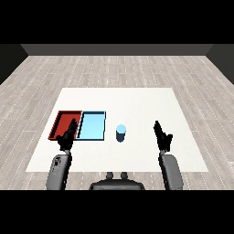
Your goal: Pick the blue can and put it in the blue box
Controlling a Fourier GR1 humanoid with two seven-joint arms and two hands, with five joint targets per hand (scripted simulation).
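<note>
- Blue can (120, 133) stands upright on the table, just right of the blue tray (92, 126).
- Right hand (161, 135), fingers straight and empty, has the can at nine o'clock.
- Left hand (67, 136), likewise relaxed, looks slightly farther.

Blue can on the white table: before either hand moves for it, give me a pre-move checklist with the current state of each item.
1. Small light blue cylindrical can upright on the white table: ok.
2. Can free, no hand touching it: ok.
3. Light blue tray holds nothing: ok.
4. Right hand open, holding nothing, apart from the can: ok.
5. Left hand open, over the near edge of the red tray: ok.
6. Table between can and light blue tray unobstructed: ok.
</note>
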